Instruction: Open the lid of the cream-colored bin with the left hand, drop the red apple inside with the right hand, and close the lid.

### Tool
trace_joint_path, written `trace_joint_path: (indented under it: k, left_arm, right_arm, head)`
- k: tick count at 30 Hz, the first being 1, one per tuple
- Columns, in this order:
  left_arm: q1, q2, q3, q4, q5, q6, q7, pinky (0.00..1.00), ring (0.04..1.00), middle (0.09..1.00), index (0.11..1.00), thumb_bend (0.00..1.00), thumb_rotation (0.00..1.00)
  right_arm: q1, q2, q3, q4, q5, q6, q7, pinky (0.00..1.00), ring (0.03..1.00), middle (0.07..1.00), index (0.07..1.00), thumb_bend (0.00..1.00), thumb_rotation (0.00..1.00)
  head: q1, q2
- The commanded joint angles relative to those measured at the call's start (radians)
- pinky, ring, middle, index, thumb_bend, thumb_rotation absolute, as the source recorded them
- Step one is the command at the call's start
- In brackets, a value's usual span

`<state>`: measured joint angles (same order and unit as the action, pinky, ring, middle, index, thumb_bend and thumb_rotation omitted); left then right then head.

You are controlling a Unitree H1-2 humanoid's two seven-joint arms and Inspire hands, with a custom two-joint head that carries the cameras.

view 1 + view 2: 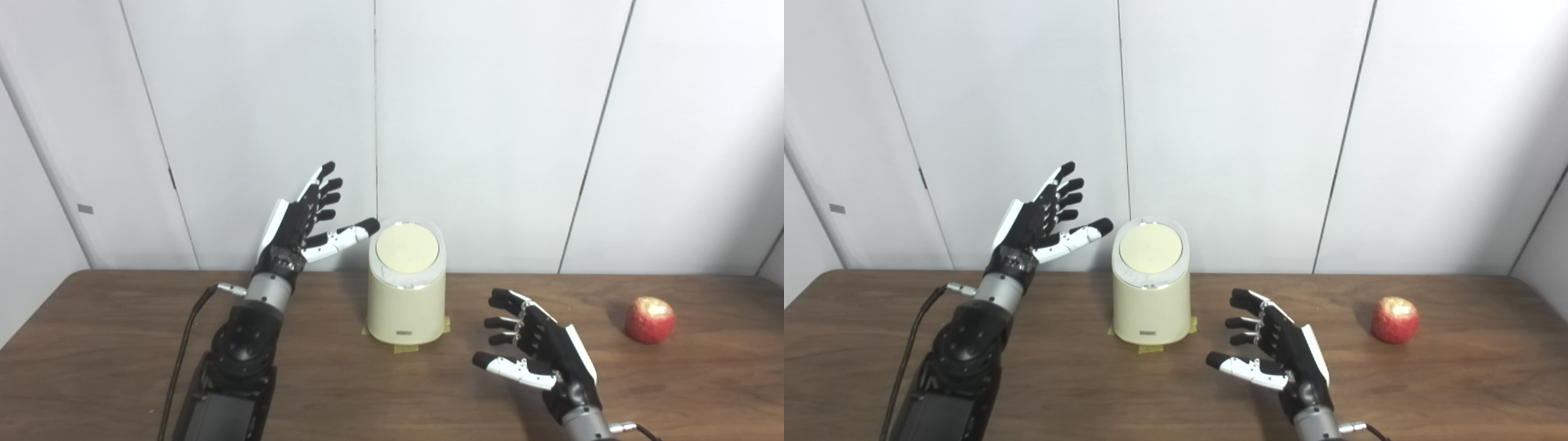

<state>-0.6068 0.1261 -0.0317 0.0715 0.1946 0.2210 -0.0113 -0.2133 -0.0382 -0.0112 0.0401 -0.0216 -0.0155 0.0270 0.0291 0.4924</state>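
The cream-colored bin stands upright at the middle of the wooden table, taped at its base, with its round lid shut. My left hand is open and raised to the left of the bin's top, its thumb tip close to the lid rim. My right hand is open and empty, low over the table to the right of the bin. The red apple lies on the table far right, well apart from my right hand.
The wooden table runs across the view, with a white panelled wall just behind it. A black cable hangs along my left forearm.
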Motion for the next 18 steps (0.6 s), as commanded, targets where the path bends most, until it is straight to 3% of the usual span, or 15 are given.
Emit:
trace_joint_path:
  k: [1, 7, 12, 18]
  left_arm:
    - [-0.075, -0.013, -0.009, 0.000, 0.025, -0.013, 0.025, 0.82, 0.894, 0.913, 1.000, 0.90, 0.36]
    - [-0.099, -0.045, -0.022, 0.061, 0.040, -0.037, 0.050, 0.89, 0.963, 0.959, 1.000, 0.90, 0.31]
    - [-0.114, -0.043, -0.049, 0.106, 0.075, -0.044, 0.062, 0.95, 0.996, 0.978, 1.000, 0.90, 0.31]
    - [-0.134, -0.034, -0.094, 0.163, 0.166, -0.045, 0.096, 0.88, 0.968, 0.968, 1.000, 0.91, 0.29]
  right_arm:
    - [-0.031, 0.007, -0.001, -0.037, 0.010, -0.037, -0.005, 0.56, 0.681, 0.789, 0.756, 0.82, 0.16]
    - [-0.032, 0.009, -0.001, -0.033, 0.015, -0.043, -0.002, 0.56, 0.683, 0.789, 0.763, 0.82, 0.16]
    - [-0.032, 0.013, 0.002, -0.041, -0.003, -0.034, -0.014, 0.56, 0.673, 0.783, 0.755, 0.83, 0.16]
    - [-0.025, 0.018, 0.002, -0.053, 0.005, -0.029, -0.011, 0.56, 0.674, 0.787, 0.757, 0.82, 0.17]
  head:
    - [-0.003, 0.002]
    - [-0.007, 0.003]
    - [-0.016, 0.001]
    - [-0.022, 0.001]
